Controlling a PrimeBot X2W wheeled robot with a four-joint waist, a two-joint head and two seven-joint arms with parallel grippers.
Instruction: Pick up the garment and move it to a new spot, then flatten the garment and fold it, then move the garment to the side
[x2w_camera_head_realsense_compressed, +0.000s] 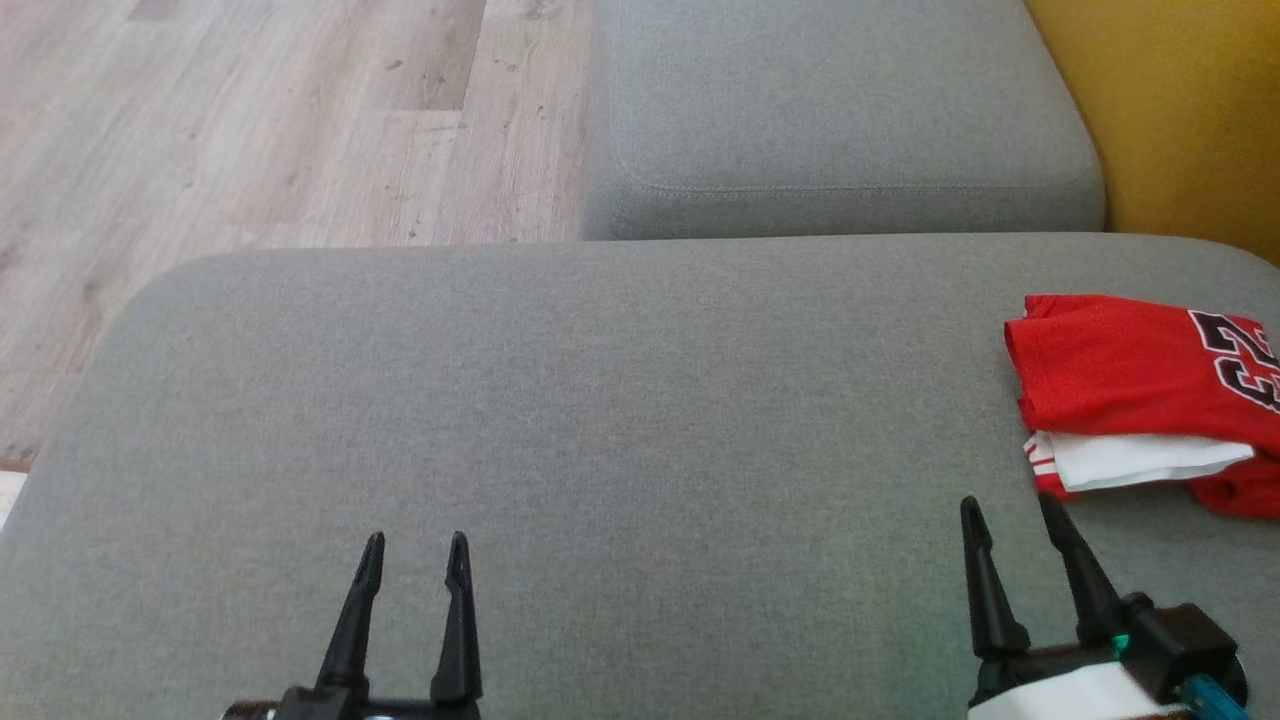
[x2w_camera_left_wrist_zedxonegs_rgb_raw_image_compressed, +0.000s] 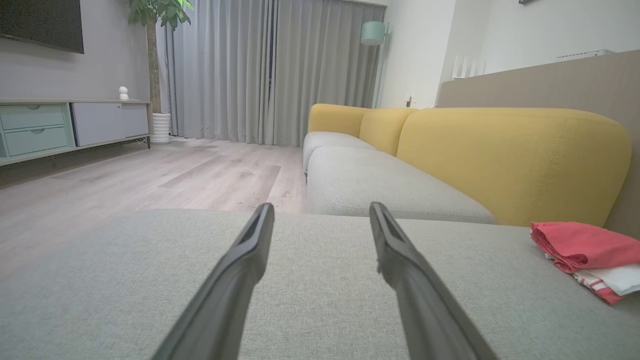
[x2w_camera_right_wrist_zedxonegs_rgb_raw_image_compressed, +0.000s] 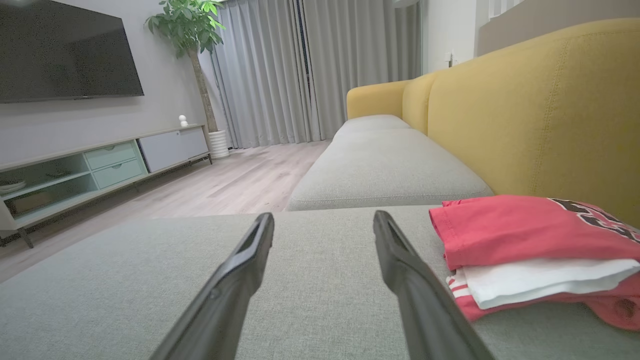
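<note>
The garment, a red jersey with a dark number print and a white layer showing at its near edge, lies folded in a compact stack at the far right of the grey sofa seat, close to the yellow backrest. The head view cuts it off at the right side, so I cannot tell its full length. The part that shows seems to run left to right, with a rounded folded edge facing the middle of the seat.

The right gripper is clearly the nearer one. The garment lies just ahead of it and to its right, near the right finger but not touching it. In the right wrist view the stack sits just beside the right finger. The left gripper is well apart from the garment, with a wide stretch of bare seat between them.

Both grippers have their fingers spread fully and hold nothing. They hover low over the seat.

In my judgement, the folding and the move to the side look done. If any more shifting is needed, it belongs to the right arm.
</note>
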